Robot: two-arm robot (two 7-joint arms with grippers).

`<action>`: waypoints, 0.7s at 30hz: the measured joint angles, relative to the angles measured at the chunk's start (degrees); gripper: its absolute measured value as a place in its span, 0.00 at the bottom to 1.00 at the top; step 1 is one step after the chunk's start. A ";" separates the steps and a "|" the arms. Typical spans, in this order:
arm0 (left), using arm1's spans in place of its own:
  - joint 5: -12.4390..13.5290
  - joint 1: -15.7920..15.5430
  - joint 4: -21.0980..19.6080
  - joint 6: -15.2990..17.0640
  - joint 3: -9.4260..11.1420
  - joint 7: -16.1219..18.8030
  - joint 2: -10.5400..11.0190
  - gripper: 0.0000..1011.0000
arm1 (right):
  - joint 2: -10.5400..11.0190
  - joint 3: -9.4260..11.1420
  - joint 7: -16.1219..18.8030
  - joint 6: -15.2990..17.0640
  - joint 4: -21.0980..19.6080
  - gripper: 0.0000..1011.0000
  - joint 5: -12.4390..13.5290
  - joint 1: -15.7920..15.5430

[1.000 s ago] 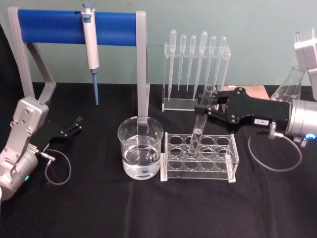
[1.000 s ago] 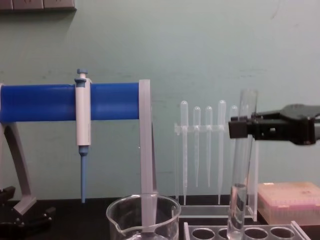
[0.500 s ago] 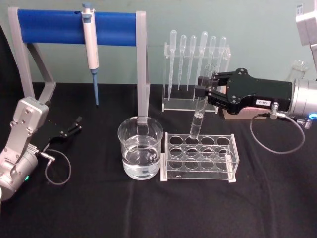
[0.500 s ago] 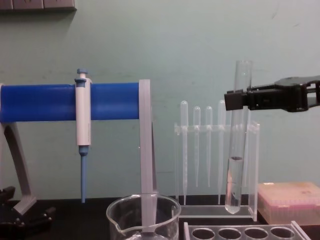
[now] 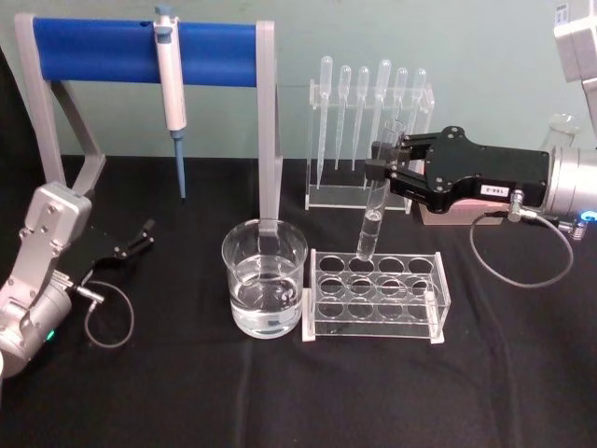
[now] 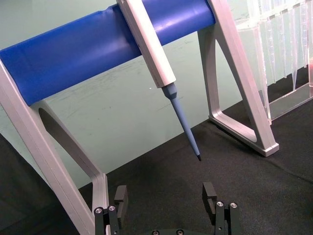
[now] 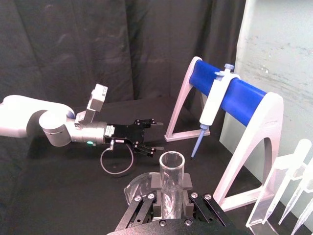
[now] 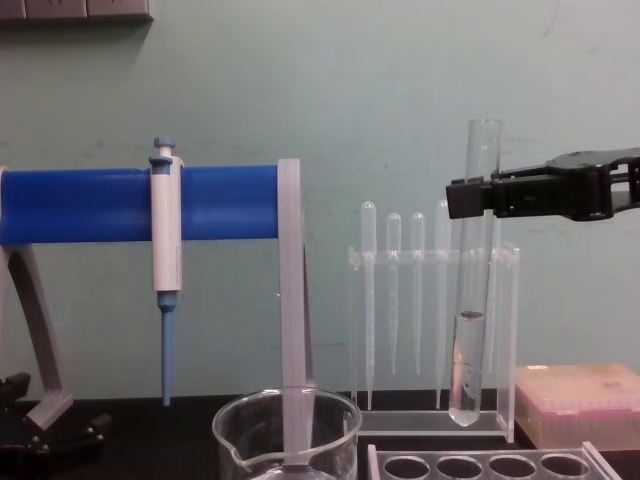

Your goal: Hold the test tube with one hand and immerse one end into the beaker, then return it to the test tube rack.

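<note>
1. Grips the test tube (image 5: 373, 219) in the right gripper (image 5: 382, 171), which reaches in from the right, level with the tops of the pipettes (image 5: 366, 112) behind.
2. Clenches both black fingers (image 7: 188, 185) on opposite sides of the glass, high on the tube, with the flared rim standing a little above them and most of the length hanging below.
3. Holds the tube close to upright as seen from the chest (image 8: 472, 300); from the head, tilts it slightly, with the rim farther back than the rounded bottom.
4. Suspends the rounded bottom in the air above the left half of the test tube rack (image 5: 434, 299), with a clear gap down to the rack's top (image 8: 480, 465) and no contact.
5. Shows a little clear liquid in the tube's lower part.
6. Leaves the beaker (image 5: 244, 280), partly filled with clear liquid, on the black cloth (image 5: 280, 392) just left of the rack, apart from the tube.
7. Rests the left gripper (image 5: 140, 235) low at the far left, near the foot of the blue stand (image 5: 140, 51), its fingers (image 6: 209, 193) spread wide with nothing between them.
8. Hangs the micropipette (image 5: 170, 89) on the stand's blue bar, tip down, well apart from both grippers.
</note>
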 joint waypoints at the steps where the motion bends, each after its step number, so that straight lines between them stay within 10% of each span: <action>1: 0.00 0.00 0.00 0.00 0.00 0.00 0.00 0.99 | -0.01 0.02 0.01 0.00 0.00 0.24 0.00 0.00; 21: 0.00 0.00 0.00 0.00 0.00 0.00 0.00 0.99 | -0.04 0.16 0.04 -0.03 0.00 0.24 -0.08 -0.06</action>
